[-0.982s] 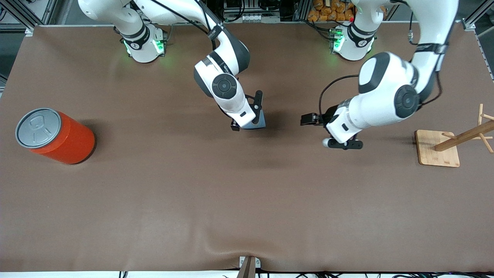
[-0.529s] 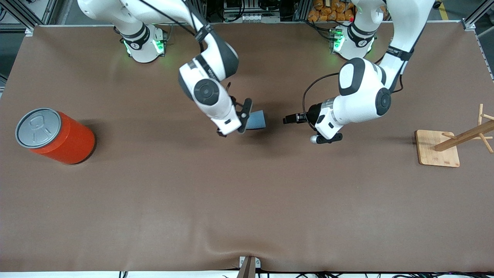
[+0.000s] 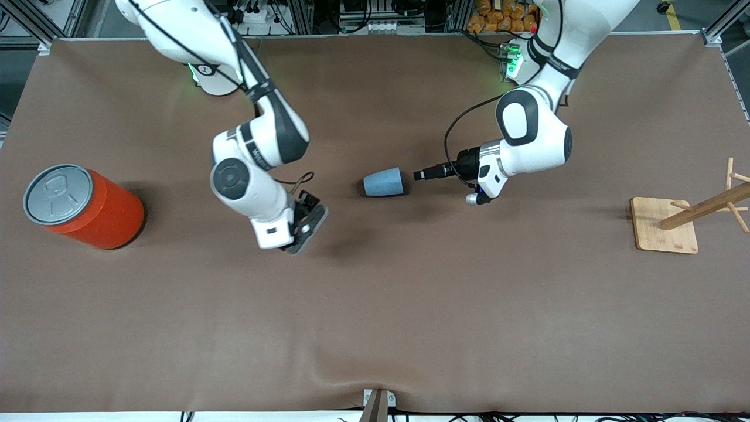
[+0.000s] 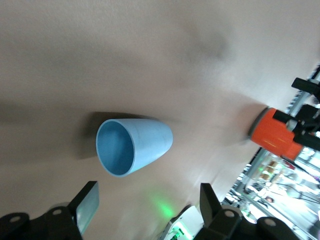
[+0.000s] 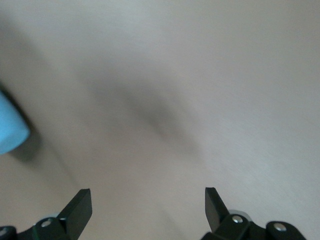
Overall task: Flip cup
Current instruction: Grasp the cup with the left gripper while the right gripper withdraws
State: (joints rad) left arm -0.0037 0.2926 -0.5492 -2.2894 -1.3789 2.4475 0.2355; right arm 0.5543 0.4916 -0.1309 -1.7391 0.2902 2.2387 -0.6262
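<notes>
Now we see the cup (image 3: 384,181) on its side on the table, mouth facing the left claw (image 4: 145,210), whose jaws gape wide well above and back from the rim. A pinch on the tapered wall could squirt or roll it away. It's plain light blue. The right claw (image 5: 145,207) hangs empty and wide, well aside

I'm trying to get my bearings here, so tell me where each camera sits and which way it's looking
Front view: high across the table, facing both arms; shows left gripper, right gripper, cup, orange can.
Left wrist view: on the left wrist, looking past its open fingers into the lying cup's mouth.
Right wrist view: on the right wrist, looking down at the table past open fingers.
All three show the cup.
</notes>
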